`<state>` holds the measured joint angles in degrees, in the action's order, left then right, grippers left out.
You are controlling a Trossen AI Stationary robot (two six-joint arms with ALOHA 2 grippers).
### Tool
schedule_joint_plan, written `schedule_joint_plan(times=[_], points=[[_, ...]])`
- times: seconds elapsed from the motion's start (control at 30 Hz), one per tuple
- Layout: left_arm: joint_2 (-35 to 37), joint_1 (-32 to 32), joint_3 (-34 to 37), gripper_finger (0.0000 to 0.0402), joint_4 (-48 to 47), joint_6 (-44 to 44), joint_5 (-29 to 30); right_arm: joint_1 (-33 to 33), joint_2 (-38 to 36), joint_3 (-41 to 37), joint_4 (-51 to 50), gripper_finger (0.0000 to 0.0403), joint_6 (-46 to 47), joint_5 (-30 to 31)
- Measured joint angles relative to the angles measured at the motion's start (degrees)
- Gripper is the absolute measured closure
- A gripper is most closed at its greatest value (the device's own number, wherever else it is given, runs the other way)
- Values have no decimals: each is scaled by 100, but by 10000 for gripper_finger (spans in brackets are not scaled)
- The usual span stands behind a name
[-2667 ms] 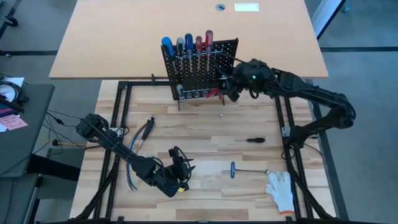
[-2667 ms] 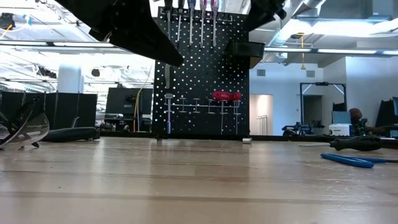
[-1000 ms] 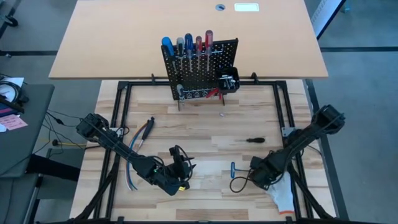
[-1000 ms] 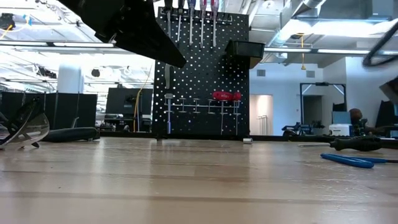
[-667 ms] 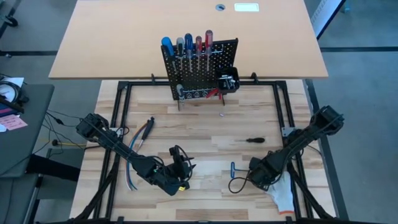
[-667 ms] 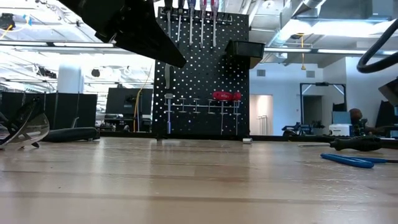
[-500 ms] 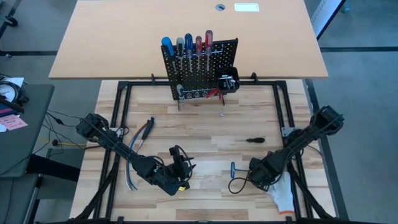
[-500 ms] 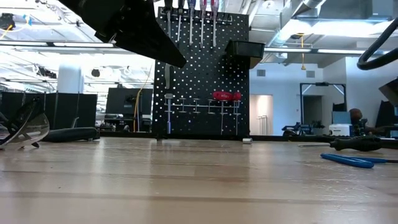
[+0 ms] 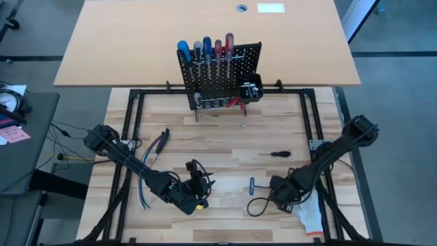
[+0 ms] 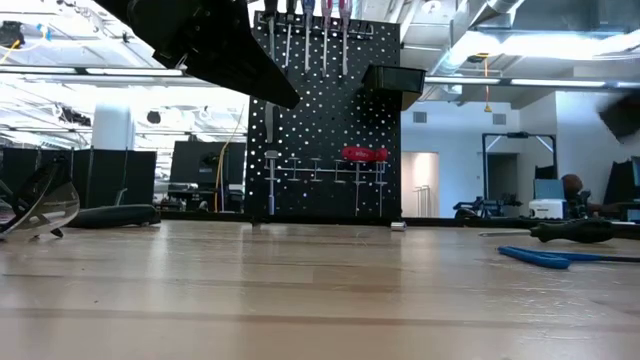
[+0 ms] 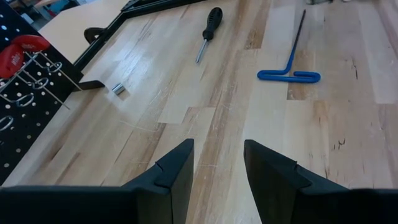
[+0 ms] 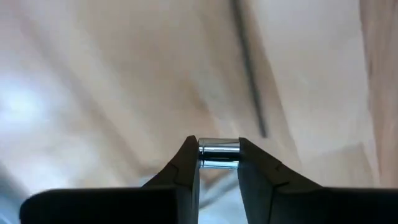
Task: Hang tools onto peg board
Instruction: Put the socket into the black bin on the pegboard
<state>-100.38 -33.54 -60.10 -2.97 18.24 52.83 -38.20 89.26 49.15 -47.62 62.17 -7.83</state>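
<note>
The left gripper (image 9: 199,183) waits low at the near side of the table with its 2 fingers (image 11: 176,171) parted and nothing between them; the black cable bundle (image 9: 153,147) lies off to its outer side. Ahead of it, across the bare wood, stands the peg board (image 9: 220,75), already carrying 5 screwdrivers (image 9: 205,49) in its top row and red-handled pliers (image 10: 364,154) lower down.

The step in hand looks like the pickup of a small shiny metal cylinder. The right gripper (image 9: 278,193) is down at the table, clenched on the shiny metal cylinder, which sits squarely between its fingers (image 12: 186,160). The blue handle of the T-handle key lies a little to the left of the fingertips, the white glove (image 9: 311,213) right behind the wrist. The small black screwdriver (image 9: 280,154) lies loose farther ahead.

Next, probably: lift the cylinder, carry it to the board, and seat the handle on a free hook.
</note>
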Motion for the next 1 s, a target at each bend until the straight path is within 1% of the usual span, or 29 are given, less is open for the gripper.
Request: schedule_joint_plan(times=[0.13, 0.23, 0.27, 0.3, 0.4, 0.6, 0.67, 0.73, 0.8, 1.0], points=[[0, 0, 0, 265, 10, 0, 1, 40, -262, 404, 247, 325, -473, 167], [0, 0, 0, 265, 9, 0, 0, 233, -350, 714, 592, 325, -1280, 530], [0, 0, 0, 265, 10, 0, 1, 312, -364, 828, 637, 324, -1626, 800], [0, 0, 0, 265, 7, 0, 1, 411, -366, 957, 630, 324, -1978, 1140], [0, 0, 0, 265, 3, 7, -1, 836, -367, 1403, 641, 324, -3016, 2408], [0, 0, 0, 265, -10, 33, 1, 2148, -370, 2269, 905, 323, -4953, 4944], [0, 0, 0, 265, -10, 43, -1, 2547, -440, 2595, 1052, 323, -5502, 5520], [0, 0, 0, 265, -19, 64, -12, 3014, -519, 2882, 1203, 322, -5960, 5636], [0, 0, 0, 265, -16, 66, -53, 3477, -605, 3048, 1369, 322, -6150, 5545], [0, -4, 0, 265, -25, 223, -134, 4736, -667, 3110, 1380, 316, -6044, 5007]])
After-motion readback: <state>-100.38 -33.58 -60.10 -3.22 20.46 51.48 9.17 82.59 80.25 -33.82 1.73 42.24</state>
